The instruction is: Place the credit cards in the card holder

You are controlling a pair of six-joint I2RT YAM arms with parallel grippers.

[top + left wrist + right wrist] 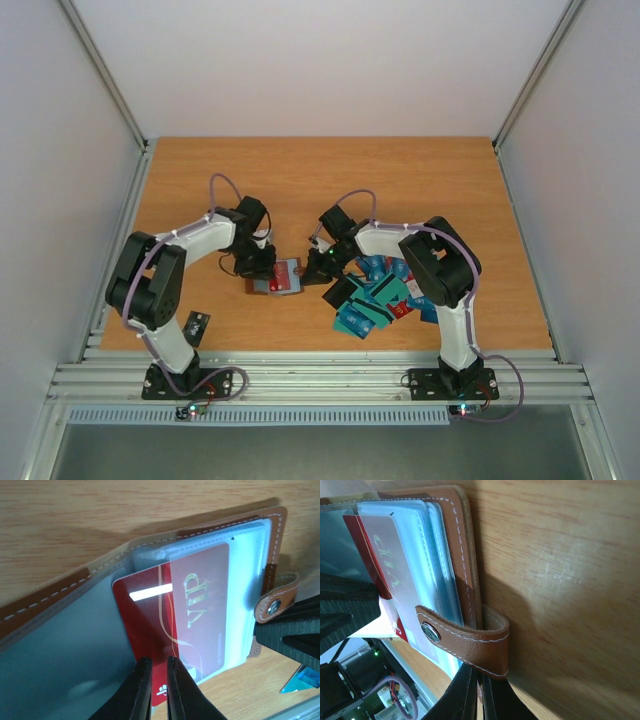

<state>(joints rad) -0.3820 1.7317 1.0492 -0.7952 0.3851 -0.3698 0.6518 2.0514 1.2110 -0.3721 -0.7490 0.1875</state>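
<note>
Your left fingers (159, 687) are pinched narrow on the near edge of a red card (175, 625), and that card is already partly inside a clear sleeve of the holder (240, 522). What matters for the push is this: the sleeve mouth opens toward your left fingers, and the pocket runs away from them, up and to the right in the left wrist view, toward the stitched brown edge. The card's long axis lies across that line, so a push sideways, to the right in that view, should seat it; judged by how much red still shows outside the plastic, roughly half is left to go.

Your right fingers (479, 695) are closed narrow on the holder's far edge beside the snap strap (470, 640), pinning it from the opposite side. So the two arms face each other across the holder, which lies open on the desk (320, 180) between them in the top view (277, 277).

Most of the other cards (372, 298) lie in a loose heap under and beside the right arm, clearly nearer to it than to the left
</note>
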